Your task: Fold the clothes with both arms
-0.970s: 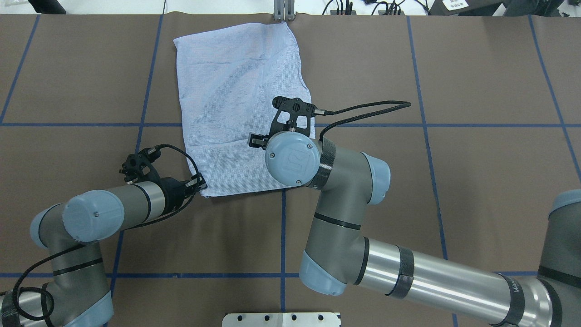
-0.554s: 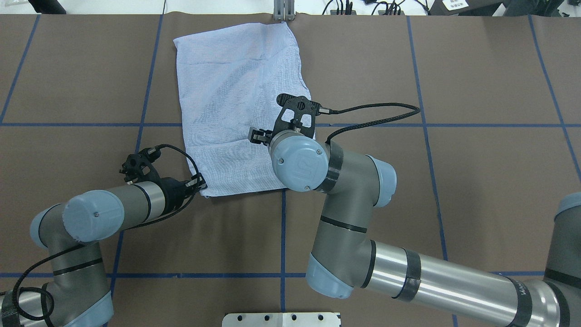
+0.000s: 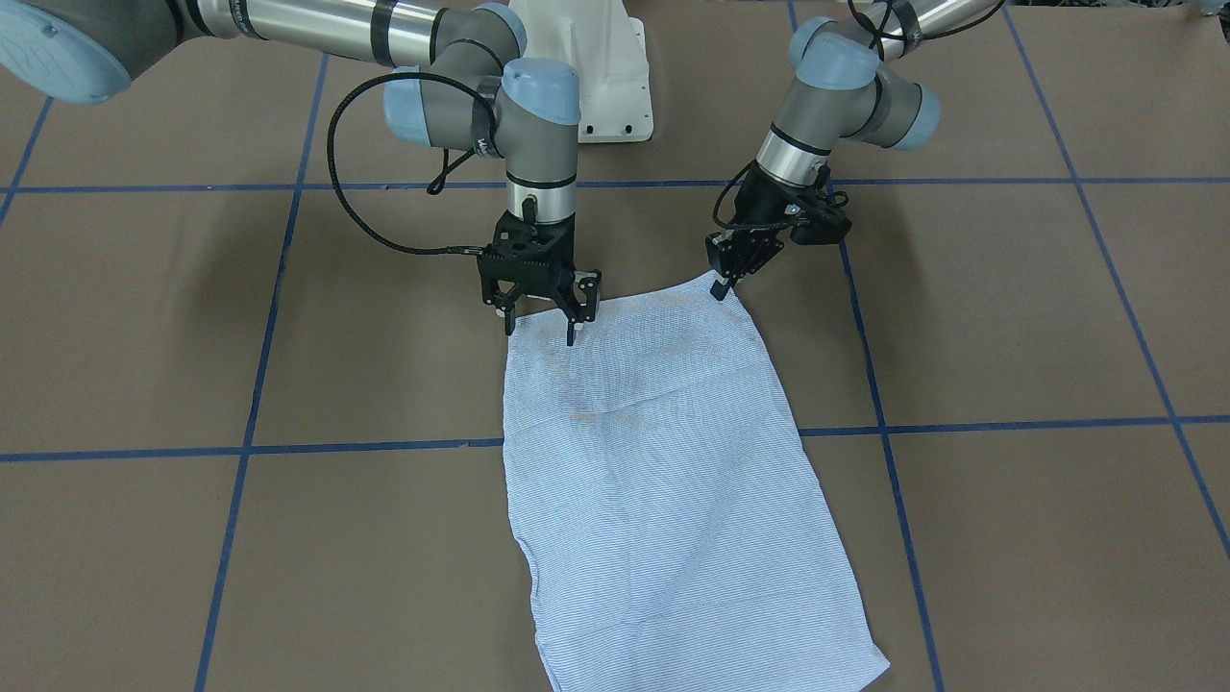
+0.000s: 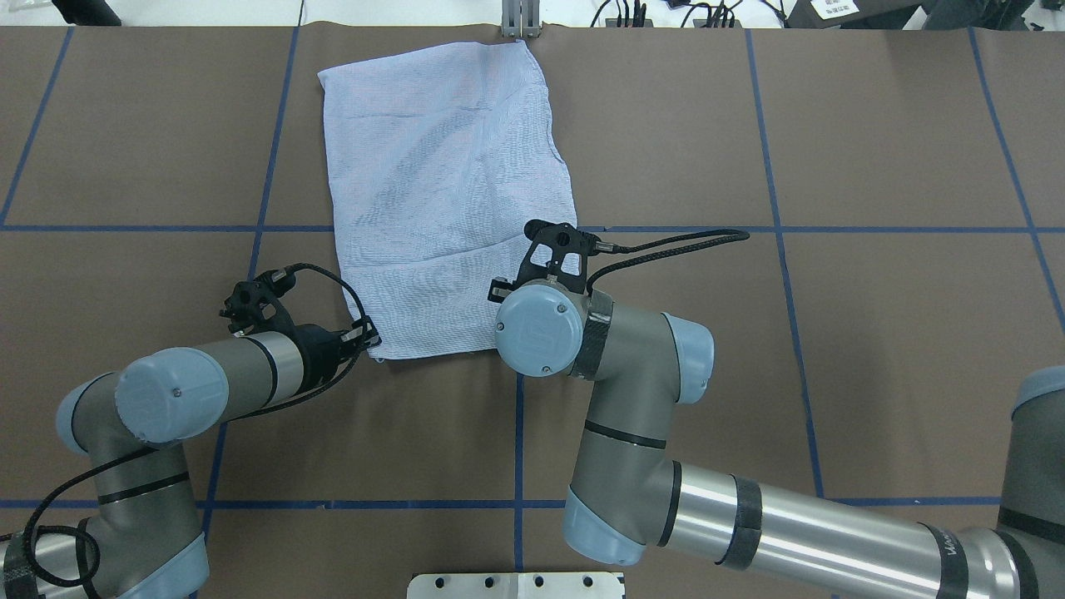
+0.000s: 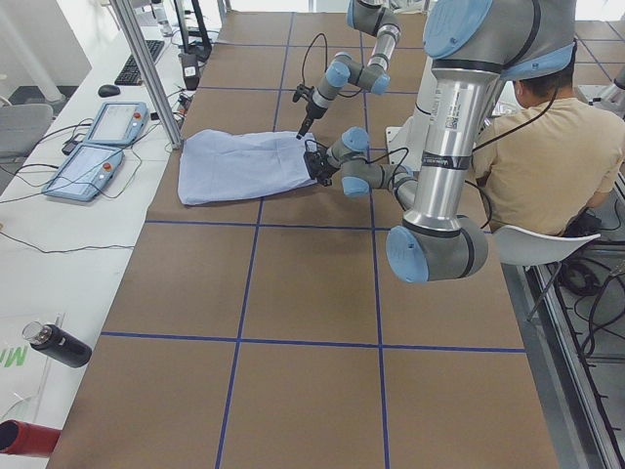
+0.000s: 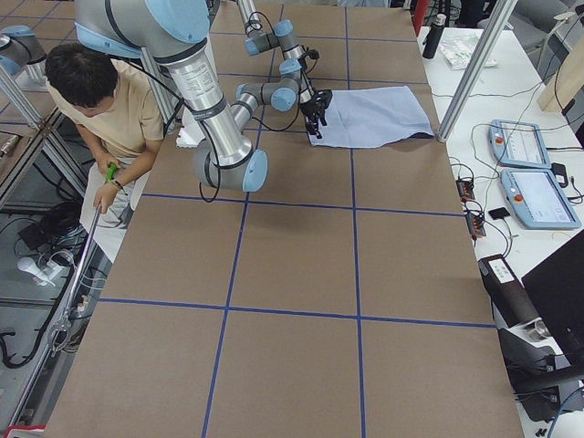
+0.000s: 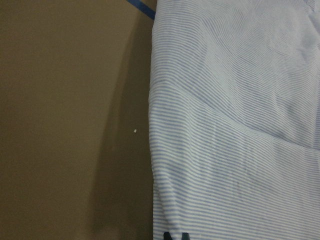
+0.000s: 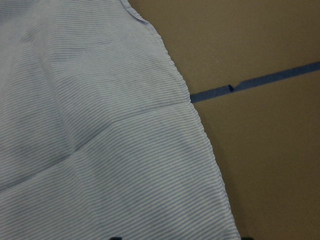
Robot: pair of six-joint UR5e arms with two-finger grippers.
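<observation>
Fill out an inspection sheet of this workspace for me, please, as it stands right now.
Surface: brown table marked with blue tape lines.
Job's things: striped shirt lies flat as one long folded panel; no sleeves or collar show.
Clutter: nothing seen.
Grippers: left pincer looks shut on one robot-side corner of the shirt; right pincer is open, fingers spread at the other robot-side corner.
Cables: right-arm cable loops off the wrist beside the shirt; left-arm cable arcs over its wrist.
Surroundings: seated person behind the robot; touch screens and a dark bottle on the side bench.
</observation>
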